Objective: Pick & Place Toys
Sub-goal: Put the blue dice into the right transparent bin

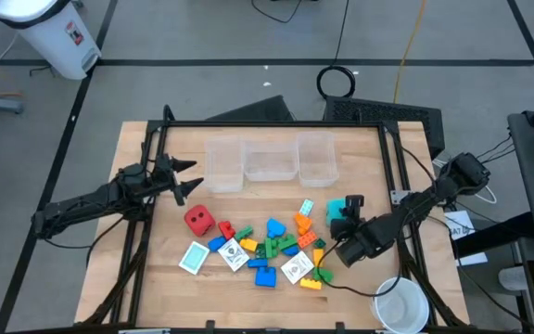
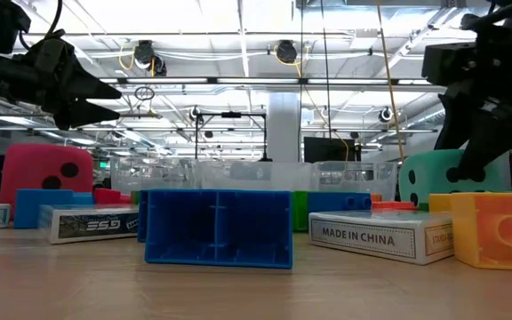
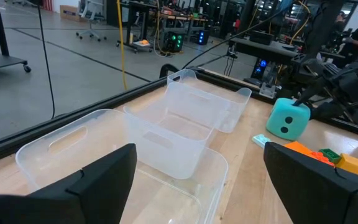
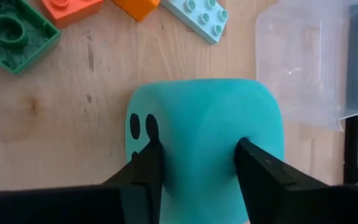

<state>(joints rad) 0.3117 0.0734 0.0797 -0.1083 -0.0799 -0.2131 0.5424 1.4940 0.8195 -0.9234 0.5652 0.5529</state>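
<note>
Okay, my right gripper has its fingers pressed into both sides of the cyan die, clamped on it at the right of the toy pile in the high view, centre-right of the frame. The die sits on the table. One red die sits at the pile's left edge, so that's two dice. I count three clear bins in a row at upper centre, touching side by side. Three cards lie among the bricks, one at lower left, two within the pile. The bricks are too jumbled for me to count, blue, green, orange, yellow mixed. One white cup stands at lower right. My left gripper hovers spread wide, left of the bins, holding nothing.
</note>
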